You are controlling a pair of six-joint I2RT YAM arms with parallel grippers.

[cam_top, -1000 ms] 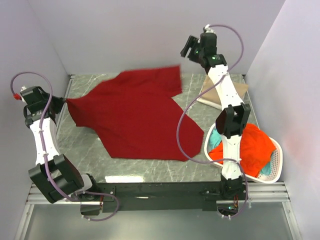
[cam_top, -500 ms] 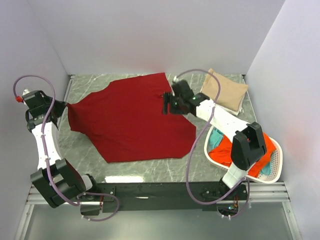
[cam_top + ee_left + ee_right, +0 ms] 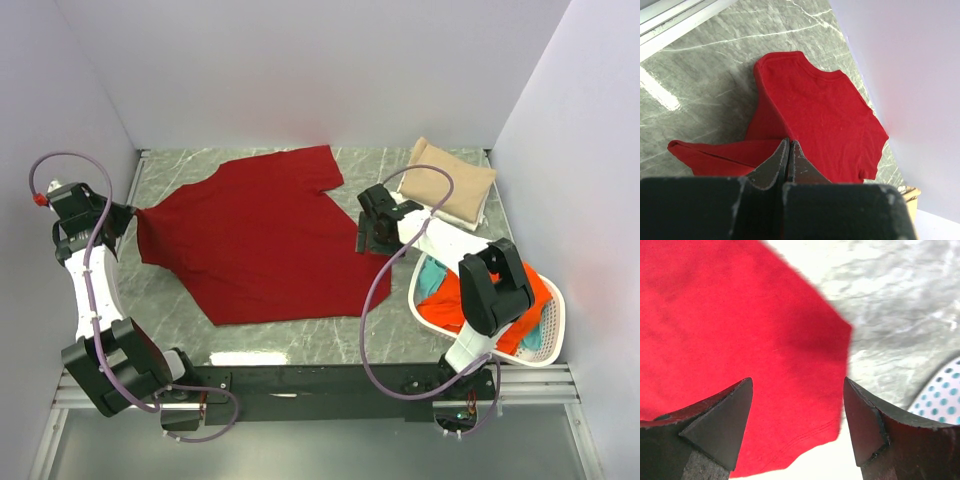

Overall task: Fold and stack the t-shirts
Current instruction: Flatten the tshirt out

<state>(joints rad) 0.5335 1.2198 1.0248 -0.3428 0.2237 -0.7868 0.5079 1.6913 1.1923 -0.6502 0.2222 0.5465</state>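
Marble table (image 3: pixel 165 300), red t-shirt (image 3: pixel 260 240) edge hidden inside left tool (image 3: pixel 789 147)

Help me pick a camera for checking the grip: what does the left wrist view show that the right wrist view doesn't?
Only the left wrist view: the left pincer shut on a bunched edge of the dark red t-shirt, plus the shirt's neckline. Only the right wrist view: the right pincer open over a corner of the shirt, and the white basket at the lower right. Both: the dark red t-shirt and the grey marble table.
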